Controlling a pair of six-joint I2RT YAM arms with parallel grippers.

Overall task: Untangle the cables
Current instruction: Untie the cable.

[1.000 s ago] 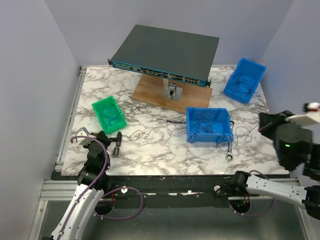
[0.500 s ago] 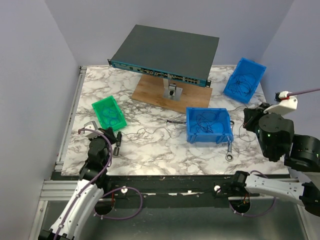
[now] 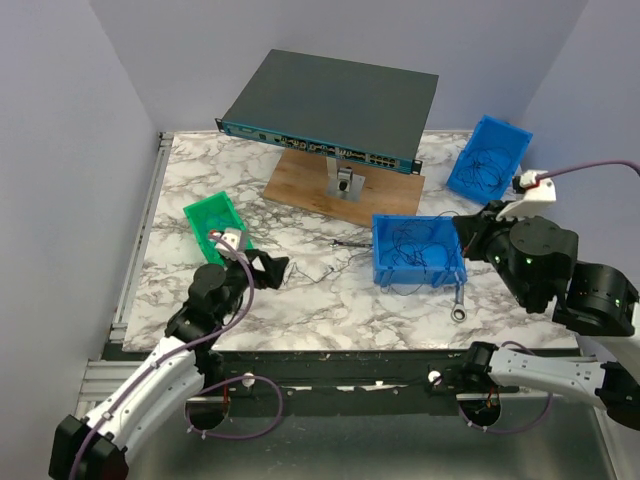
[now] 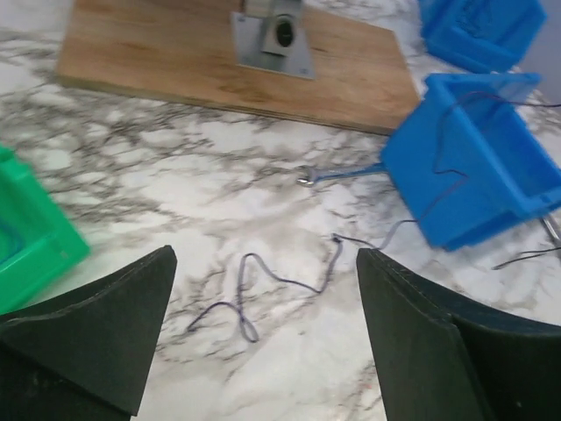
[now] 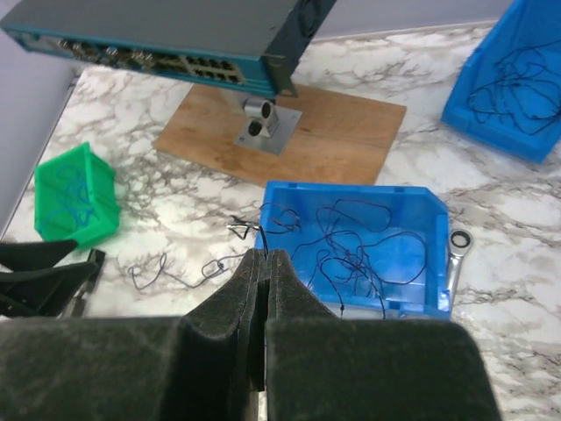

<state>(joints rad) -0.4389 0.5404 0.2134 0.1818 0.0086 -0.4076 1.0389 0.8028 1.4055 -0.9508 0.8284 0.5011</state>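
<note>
Reaching seems the step in hand: the left gripper, spread wide, hangs over a loose strand left of the blue bin holding the cables. The right gripper is pressed together, and whether it nips a wire cannot be told. Next, the left likely needs to lower and pinch that 1 strand.

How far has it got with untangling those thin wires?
Barely started. Looks done: one strand lies stretched on the table beside the middle blue bin. In hand: the open left gripper hovers over that strand; the right gripper is shut near the bin, whether on a wire I cannot tell. Left: the cables in that bin are a knotted heap.
</note>
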